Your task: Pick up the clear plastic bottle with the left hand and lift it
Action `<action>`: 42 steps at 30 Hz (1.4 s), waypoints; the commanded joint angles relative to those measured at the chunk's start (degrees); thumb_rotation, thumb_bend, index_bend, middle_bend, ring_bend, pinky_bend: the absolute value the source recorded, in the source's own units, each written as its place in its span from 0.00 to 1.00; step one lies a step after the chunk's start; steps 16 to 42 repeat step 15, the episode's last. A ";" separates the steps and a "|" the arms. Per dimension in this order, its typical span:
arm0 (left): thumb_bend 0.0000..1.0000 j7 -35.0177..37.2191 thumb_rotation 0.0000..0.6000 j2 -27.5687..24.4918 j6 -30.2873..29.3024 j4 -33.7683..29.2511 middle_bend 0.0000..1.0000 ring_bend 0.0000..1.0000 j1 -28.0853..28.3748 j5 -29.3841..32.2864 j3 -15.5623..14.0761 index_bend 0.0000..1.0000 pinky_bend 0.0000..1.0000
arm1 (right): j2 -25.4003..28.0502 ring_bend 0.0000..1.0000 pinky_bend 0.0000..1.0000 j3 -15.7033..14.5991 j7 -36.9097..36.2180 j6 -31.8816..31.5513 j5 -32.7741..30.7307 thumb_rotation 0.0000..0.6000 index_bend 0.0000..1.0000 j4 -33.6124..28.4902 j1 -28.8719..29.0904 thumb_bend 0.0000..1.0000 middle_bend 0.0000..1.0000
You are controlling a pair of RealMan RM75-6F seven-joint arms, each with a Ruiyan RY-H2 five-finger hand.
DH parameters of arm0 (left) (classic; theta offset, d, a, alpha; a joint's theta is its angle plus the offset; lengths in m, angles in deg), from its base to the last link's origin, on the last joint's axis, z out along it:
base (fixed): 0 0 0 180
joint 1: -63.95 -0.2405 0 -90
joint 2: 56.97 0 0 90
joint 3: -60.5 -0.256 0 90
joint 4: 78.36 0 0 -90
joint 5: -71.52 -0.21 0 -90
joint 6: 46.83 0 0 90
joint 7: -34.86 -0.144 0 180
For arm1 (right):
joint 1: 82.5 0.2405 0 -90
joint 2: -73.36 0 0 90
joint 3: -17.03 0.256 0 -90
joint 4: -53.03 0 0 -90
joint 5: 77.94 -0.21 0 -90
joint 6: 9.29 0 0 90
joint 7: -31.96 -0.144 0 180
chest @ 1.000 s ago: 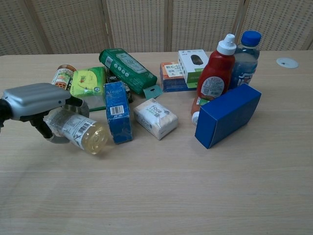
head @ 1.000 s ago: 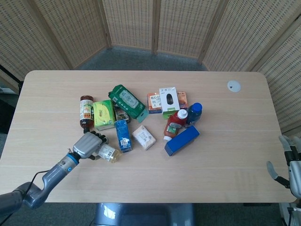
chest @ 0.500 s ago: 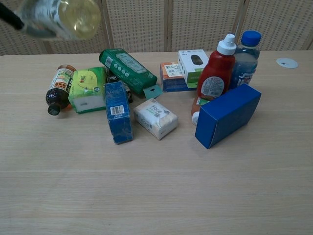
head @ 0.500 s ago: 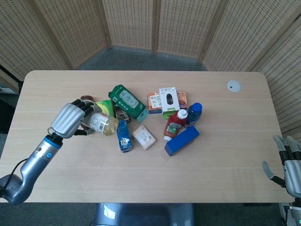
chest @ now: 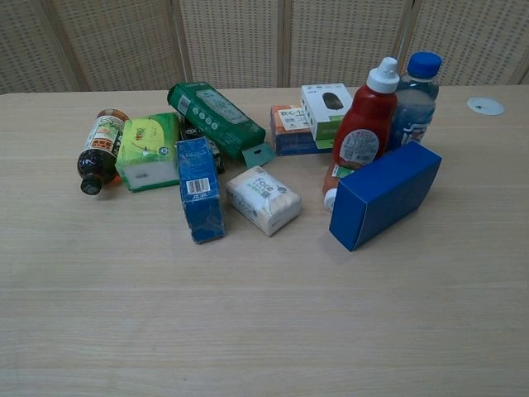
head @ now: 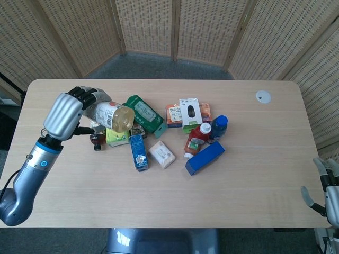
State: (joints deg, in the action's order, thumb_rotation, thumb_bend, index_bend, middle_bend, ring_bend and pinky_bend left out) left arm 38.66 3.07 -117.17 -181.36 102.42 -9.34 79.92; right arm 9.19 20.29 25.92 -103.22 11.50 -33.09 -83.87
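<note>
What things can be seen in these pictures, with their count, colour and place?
clear plastic bottle: 1, clear with yellowish liquid, held in the air over the table's left side
dark sauce bottle: 1, brown, lying at left
tissue pack: 1, lime green, beside it
wipes pack: 1, dark green, centre back
small carton: 1, blue, centre
white soap pack: 1, centre
ketchup bottle: 1, red, upright at right
water bottle: 1, blue cap, behind it
blue box: 1, right front
white box: 1, back
white disc: 1, far right
left robot hand: grips the bottle
right robot hand: silver, off the table's right edge
</note>
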 commanded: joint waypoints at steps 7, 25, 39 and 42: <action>0.39 -0.85 1.00 -1.34 -1.41 -1.71 0.78 0.76 -0.93 0.20 0.10 0.78 0.63 | -0.68 0.00 0.00 -0.03 -0.83 -0.33 0.44 0.04 0.00 1.11 -0.13 0.39 0.00; 0.39 0.00 1.00 -0.91 -1.77 -0.81 0.77 0.75 -0.67 -0.07 0.26 0.78 0.62 | -0.38 0.00 0.00 0.10 0.37 -0.48 0.84 0.04 0.00 0.06 -0.02 0.39 0.00; 0.39 0.00 1.00 -0.91 -1.77 -0.81 0.77 0.75 -0.67 -0.07 0.26 0.78 0.62 | -0.38 0.00 0.00 0.10 0.37 -0.48 0.84 0.04 0.00 0.06 -0.02 0.39 0.00; 0.39 0.00 1.00 -0.91 -1.77 -0.81 0.77 0.75 -0.67 -0.07 0.26 0.78 0.62 | -0.38 0.00 0.00 0.10 0.37 -0.48 0.84 0.04 0.00 0.06 -0.02 0.39 0.00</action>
